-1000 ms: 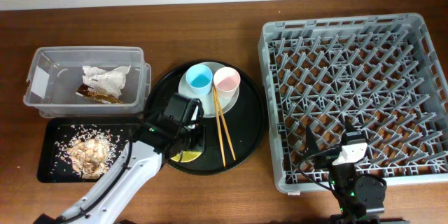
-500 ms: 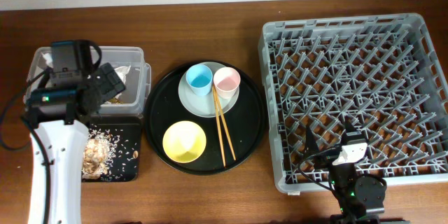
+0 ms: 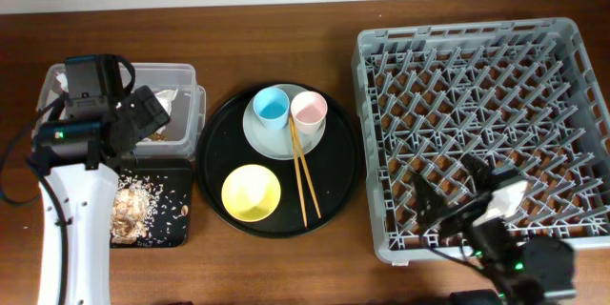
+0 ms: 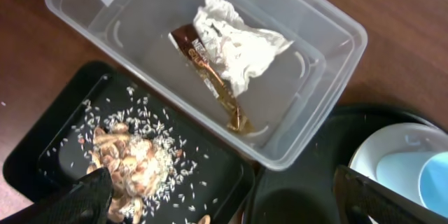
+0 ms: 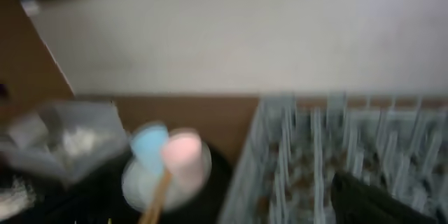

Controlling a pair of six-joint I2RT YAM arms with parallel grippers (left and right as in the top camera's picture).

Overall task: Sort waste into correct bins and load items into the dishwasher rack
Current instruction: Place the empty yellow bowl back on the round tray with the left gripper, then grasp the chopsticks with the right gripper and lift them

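Note:
My left gripper (image 3: 141,122) hangs open and empty over the join between the clear tub (image 3: 190,105) and the shallow black tray (image 3: 167,221). In the left wrist view the tub holds the white napkin (image 4: 238,42) and the brown wrapper (image 4: 210,77). The beige scraps (image 4: 129,161) lie in the black tray (image 4: 217,178). The blue cup (image 3: 271,106) and pink cup (image 3: 308,110) stand on the grey-green plate (image 3: 274,143). The yellow bowl (image 3: 252,193) sits upright beside the chopsticks (image 3: 302,176). My right gripper (image 3: 454,191) is open over the front edge of the rack (image 3: 477,95).
The large round black tray (image 3: 338,167) carries the plate, cups, bowl and chopsticks between the bins and the rack. My left arm covers the left part of the black tray. The right wrist view is blurred and shows the cups (image 5: 171,155) and rack pegs (image 5: 315,154).
My left gripper has left the yellow bowl on the round tray and moved up-left over the bins. The bowl now shows fully. My right gripper has shifted and tilted near the rack's front edge.

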